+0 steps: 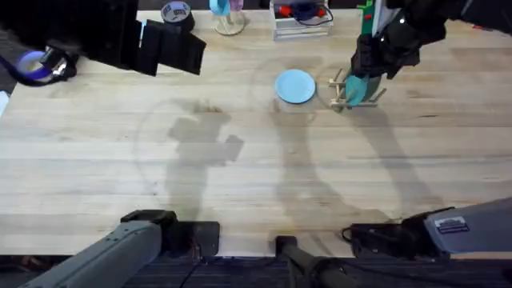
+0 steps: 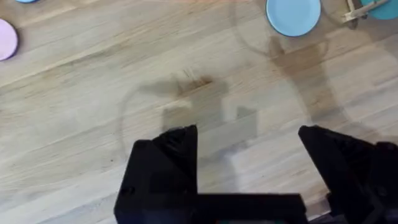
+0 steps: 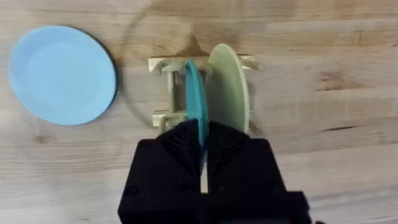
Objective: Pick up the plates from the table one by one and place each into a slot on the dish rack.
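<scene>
Hovering high over bare planks, left gripper with black fingers spread wide, nothing between them, nothing touched. Beneath it, table of light butcher-block wood, grain running in long strips, soft shadows across it. Farther out, pale sky blue plate lying flat on the wood, round, smooth, matte plastic with a shallow raised rim, just beside the rack and apart from both arms. Right next door, dish rack, small, pale wood, upright dowel pegs on slim rails. Pinching down from above, right gripper, blocky black fingers nearly closed on the top edge of the teal plate, thin disc standing on edge between the pegs. Alongside it in the neighbouring slot, cream plate, upright too, close against the teal one. Off to the far side in the left wrist view, small pink saucer flat on the table.
</scene>
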